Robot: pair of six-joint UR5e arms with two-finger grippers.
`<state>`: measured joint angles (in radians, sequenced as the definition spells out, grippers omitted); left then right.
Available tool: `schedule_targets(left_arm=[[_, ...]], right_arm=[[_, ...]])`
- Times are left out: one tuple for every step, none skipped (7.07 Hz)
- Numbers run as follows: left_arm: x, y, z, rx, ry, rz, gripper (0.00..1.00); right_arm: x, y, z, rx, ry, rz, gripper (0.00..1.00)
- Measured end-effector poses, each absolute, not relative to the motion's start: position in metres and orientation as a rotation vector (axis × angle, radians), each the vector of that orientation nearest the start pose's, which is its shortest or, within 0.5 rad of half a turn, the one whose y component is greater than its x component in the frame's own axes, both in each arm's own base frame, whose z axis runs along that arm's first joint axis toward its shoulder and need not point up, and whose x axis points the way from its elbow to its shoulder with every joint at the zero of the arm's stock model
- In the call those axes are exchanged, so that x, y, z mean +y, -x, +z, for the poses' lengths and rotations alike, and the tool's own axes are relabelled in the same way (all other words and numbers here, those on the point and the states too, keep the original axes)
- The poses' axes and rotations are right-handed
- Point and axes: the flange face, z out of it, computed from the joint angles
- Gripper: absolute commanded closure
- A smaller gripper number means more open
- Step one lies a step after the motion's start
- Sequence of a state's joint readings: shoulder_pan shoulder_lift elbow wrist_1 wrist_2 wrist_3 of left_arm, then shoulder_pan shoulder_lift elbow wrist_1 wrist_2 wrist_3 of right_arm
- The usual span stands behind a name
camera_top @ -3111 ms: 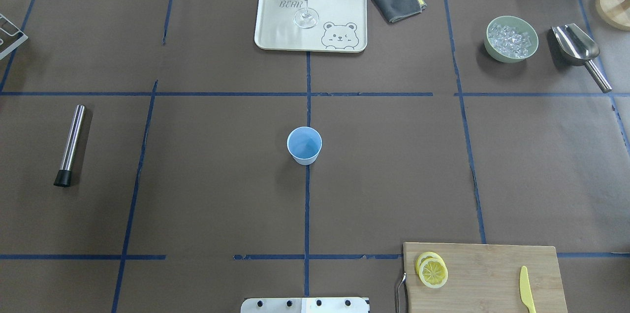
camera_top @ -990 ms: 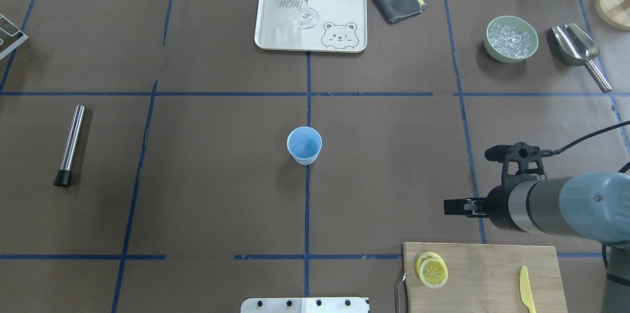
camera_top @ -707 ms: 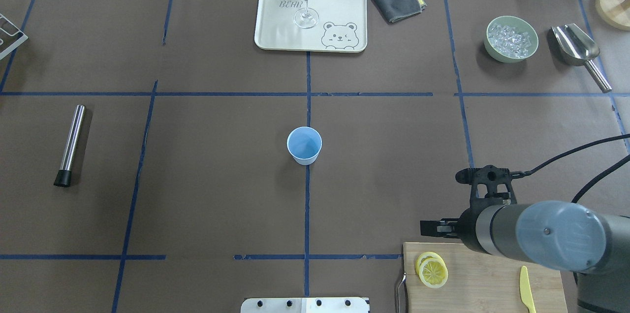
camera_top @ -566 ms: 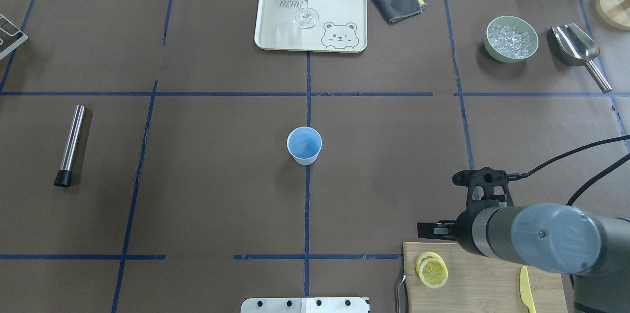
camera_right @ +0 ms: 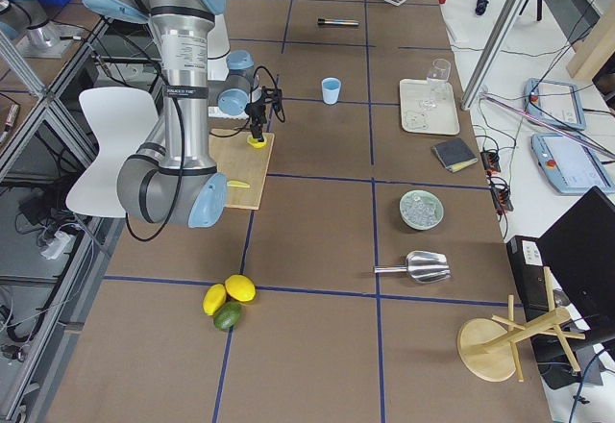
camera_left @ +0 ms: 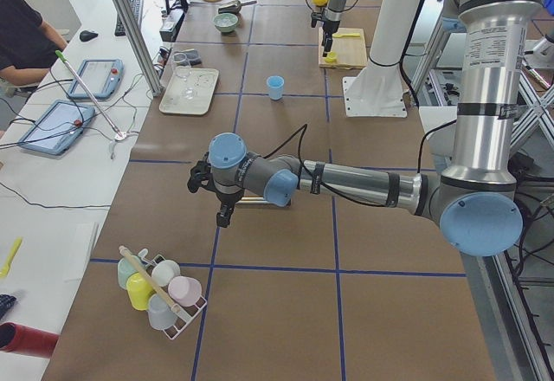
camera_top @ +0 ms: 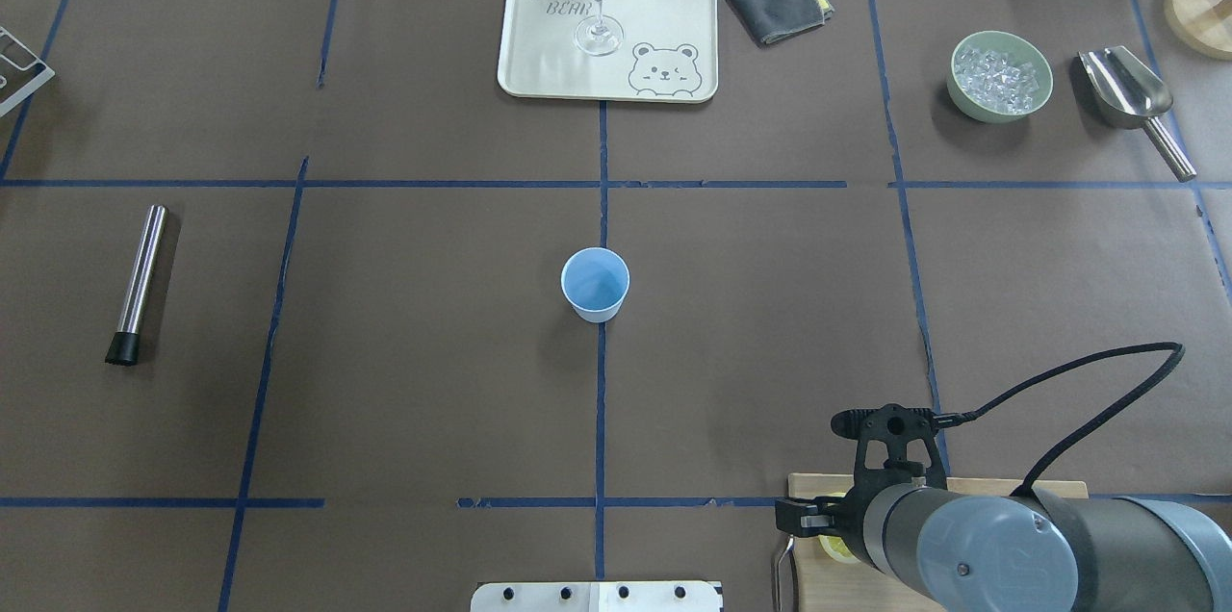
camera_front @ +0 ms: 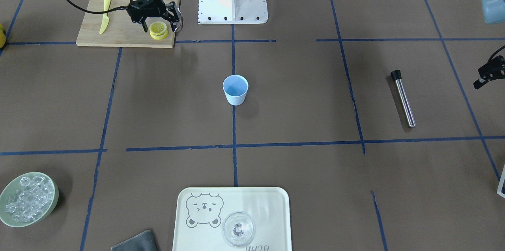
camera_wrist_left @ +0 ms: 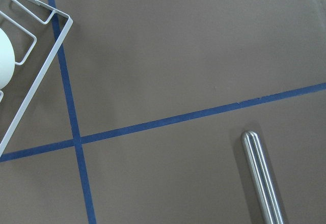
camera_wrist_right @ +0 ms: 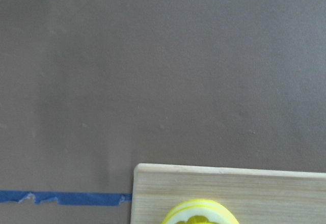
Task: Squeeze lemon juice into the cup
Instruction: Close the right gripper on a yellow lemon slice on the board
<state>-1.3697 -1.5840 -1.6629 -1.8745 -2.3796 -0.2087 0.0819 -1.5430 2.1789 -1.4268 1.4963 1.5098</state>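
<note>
Lettering: "TAIJI BEAR", first word unsure, on the cream tray (camera_top: 549,63) at my table's far middle.
Picture: drawn bear face, near right corner.

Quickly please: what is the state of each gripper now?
Left gripper: open, holding nothing.
Right gripper: open, holding nothing, poised over the lemon.

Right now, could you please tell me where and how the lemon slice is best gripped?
Probably pinch the lemon across its rind, on opposite edges, from straight above: it lies flat on the cutting board, atop a second slice.
</note>
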Motion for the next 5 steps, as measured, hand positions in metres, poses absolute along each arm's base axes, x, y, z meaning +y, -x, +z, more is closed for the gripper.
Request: schedule_targets(left_arm=[[-0.517,-0.043,0.569,0.860,-0.218,0.159,0.00],[-0.517,-0.043,0.569,0.861,-0.220,0.161,0.00],[-0.517,-0.043,0.569,0.861,-0.222,0.162,0.00],[-0.517,-0.044,0.569,0.861,-0.223,0.162,0.00],[-0.517,-0.044,0.569,0.861,-0.223,0.163,0.00]], right_arm=[[-0.177,0.457,0.359,-0.766,-0.123,0.047,0.00],[-0.176,0.459,0.362,-0.761,-0.122,0.046,0.00],[-0.176,0.460,0.365,-0.754,-0.120,0.045,0.00],[-0.175,0.461,0.368,-0.749,-0.118,0.043,0.00],[-0.175,0.462,0.369,-0.748,-0.115,0.041,0.00]])
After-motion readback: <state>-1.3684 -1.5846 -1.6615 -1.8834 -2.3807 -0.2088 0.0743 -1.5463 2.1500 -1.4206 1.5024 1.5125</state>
